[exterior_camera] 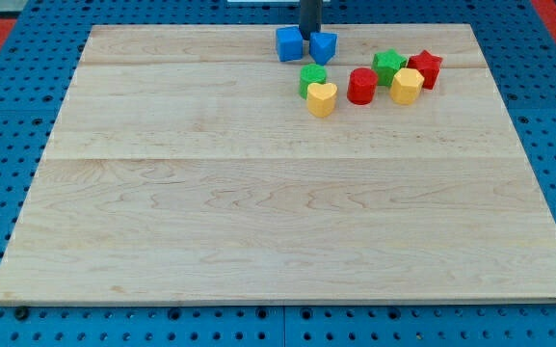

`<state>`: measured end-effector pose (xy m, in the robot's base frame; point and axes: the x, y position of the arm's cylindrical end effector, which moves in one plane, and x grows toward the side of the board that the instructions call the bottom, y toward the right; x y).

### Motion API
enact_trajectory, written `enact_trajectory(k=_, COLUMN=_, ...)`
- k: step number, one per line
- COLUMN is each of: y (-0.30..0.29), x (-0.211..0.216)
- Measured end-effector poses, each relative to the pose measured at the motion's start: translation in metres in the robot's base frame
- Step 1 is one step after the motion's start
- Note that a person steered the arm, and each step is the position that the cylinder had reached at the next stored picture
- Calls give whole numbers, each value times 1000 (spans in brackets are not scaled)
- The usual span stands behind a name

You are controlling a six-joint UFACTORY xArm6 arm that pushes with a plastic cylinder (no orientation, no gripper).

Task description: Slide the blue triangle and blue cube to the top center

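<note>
Blue cube (289, 43) and blue triangle (323, 45) side by side at top center, my tip (310, 35) just behind between them, no claw fitted.

The pale wooden board (258, 193) shows smooth, matt grain. The blue cube (288, 44) and blue triangle (324, 46) look like smooth, slightly glossy plastic.
</note>
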<state>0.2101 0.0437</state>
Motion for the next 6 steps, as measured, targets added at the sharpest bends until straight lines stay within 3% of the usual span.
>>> enact_trajectory(k=1, y=2, x=0)
enact_trajectory(k=3, y=71, x=17)
enact_trajectory(k=5, y=54, x=38)
enact_trajectory(k=6, y=2, x=35)
